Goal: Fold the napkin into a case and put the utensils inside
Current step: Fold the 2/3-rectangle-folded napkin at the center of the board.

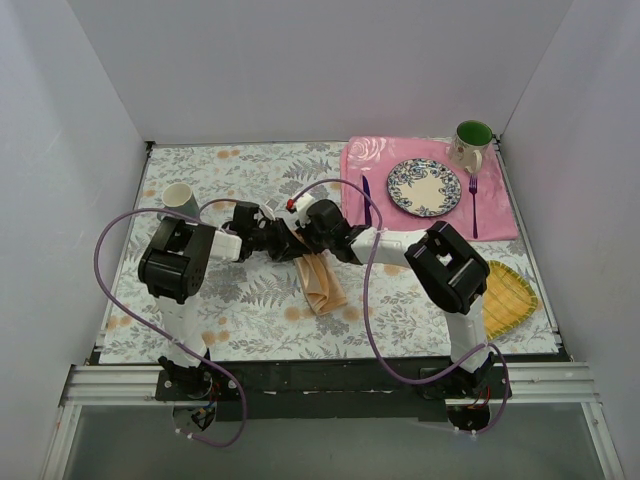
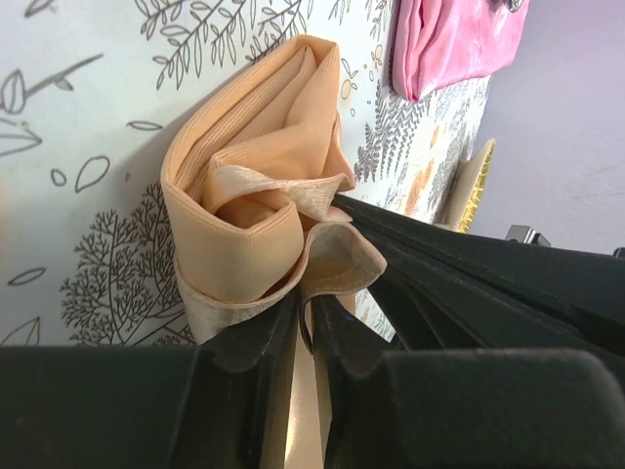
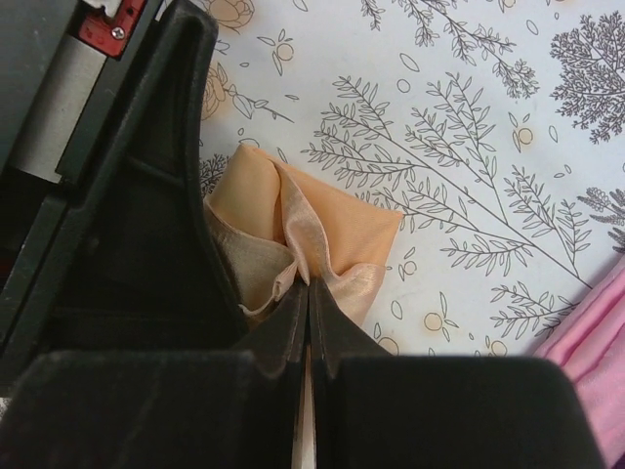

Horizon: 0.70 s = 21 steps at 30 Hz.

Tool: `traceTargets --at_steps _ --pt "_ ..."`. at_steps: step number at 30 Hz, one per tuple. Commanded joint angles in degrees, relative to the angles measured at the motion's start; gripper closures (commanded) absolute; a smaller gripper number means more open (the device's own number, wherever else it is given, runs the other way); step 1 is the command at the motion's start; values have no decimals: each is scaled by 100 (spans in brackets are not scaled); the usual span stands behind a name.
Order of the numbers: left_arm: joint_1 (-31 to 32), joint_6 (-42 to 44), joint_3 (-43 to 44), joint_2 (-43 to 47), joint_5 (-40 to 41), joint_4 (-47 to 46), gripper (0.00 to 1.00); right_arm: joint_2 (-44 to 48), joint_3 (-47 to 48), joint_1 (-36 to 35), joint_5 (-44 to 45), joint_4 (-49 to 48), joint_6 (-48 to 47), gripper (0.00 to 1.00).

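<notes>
Peach-orange cloth, the napkin (image 1: 322, 283) sits bunched in loose, rolled folds on the leaf-printed table (image 1: 250, 305) near its middle, with its far end where both arms meet. The left gripper (image 2: 311, 315) is clamped tight on a fold at the napkin's edge, and the right gripper (image 3: 309, 293) pinches another fold just beside it. The purple knife (image 1: 366, 200) and fork (image 1: 473, 205) lie well apart from the napkin on the pink placemat (image 1: 500, 220), one on either side of the plate (image 1: 424, 187).
</notes>
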<state>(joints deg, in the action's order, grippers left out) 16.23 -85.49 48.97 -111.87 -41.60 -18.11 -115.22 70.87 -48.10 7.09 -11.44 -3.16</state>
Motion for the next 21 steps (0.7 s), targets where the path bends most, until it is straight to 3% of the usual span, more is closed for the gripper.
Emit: traceTargets --at_steps 1,11,12,14,15,21 --pt "-23 463 -63 -572 1426 1283 85 307 252 19 -147 89 140 95" --pt "-23 499 148 -809 1743 1740 80 351 454 169 -129 230 61 87" --pt "-23 525 191 -853 1743 1749 79 368 463 186 -286 230 52 79" --pt "-23 534 227 -880 1709 1767 79 465 445 222 -401 248 17 73" --pt "-32 542 244 -923 1708 1776 79 491 445 213 -515 283 -53 64" --pt "-23 543 192 -933 1673 1723 79 659 454 257 -665 388 -124 54"
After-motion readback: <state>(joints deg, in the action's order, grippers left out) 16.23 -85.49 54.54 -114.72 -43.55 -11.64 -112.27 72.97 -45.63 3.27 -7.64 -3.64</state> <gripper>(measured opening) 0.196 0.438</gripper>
